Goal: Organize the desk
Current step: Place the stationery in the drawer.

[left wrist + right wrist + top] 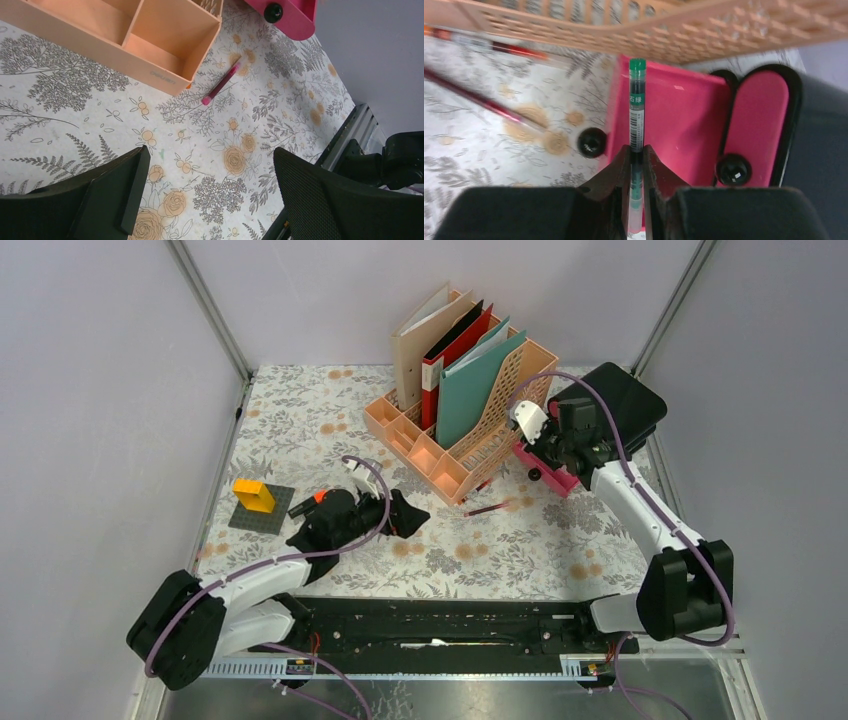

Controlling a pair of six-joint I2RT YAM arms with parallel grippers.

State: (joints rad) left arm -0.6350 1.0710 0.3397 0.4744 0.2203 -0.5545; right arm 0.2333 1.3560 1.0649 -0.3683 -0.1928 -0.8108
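The desk (300, 410) wears a whitish cloth with grey leaves and orange flowers. My right gripper (636, 149) is shut on a green pen (636, 105), whose cap end sticks out over an open pink case (674, 125). That case (548, 468) sits just right of the peach file rack (440, 450), under my right gripper (540, 435). My left gripper (210, 155) hovers open over bare cloth near the desk's middle (405, 512), with nothing between its fingers. A dark red pen (220, 85) lies loose in front of the rack's corner (150, 55).
The rack holds several upright folders and has small front compartments. An orange brick (254, 495) stands on a grey baseplate (262, 510) at the left. A black bulky object (630, 400) sits at the back right. Another reddish pen (489, 46) lies by the rack's mesh wall (674, 30).
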